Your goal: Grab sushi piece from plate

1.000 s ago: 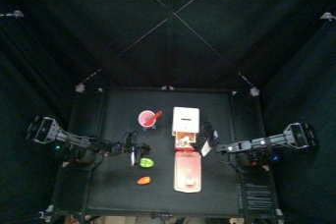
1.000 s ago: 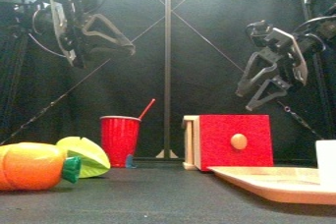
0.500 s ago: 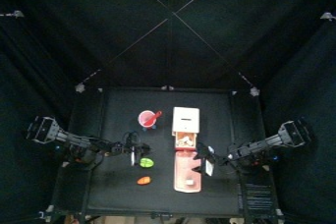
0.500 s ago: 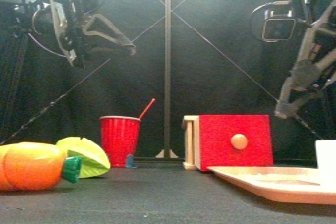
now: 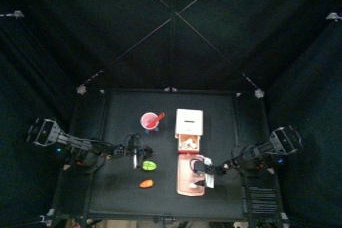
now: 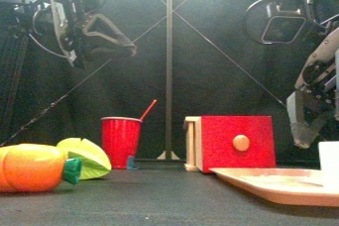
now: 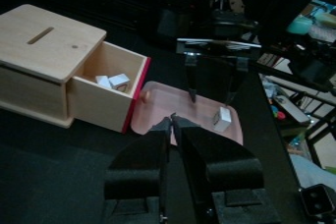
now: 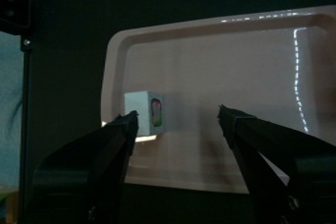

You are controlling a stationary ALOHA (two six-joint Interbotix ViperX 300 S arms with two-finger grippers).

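We see the sushi point(image 8: 149, 112), a small white piece, lying on the plate point(image 8: 250, 100) near one short end, close to the rim. The plate point(image 5: 189, 179) lies lengthwise toward the bench's point(image 5: 120, 112) front edge, right of middle, with the box point(image 5: 189, 125) at its far end. Our right pincer point(image 8: 178, 120) hangs over the plate, jaws wide, holding nothing. Our left pincer point(image 7: 175, 130) is pinched narrow, empty, left of the bench's middle.
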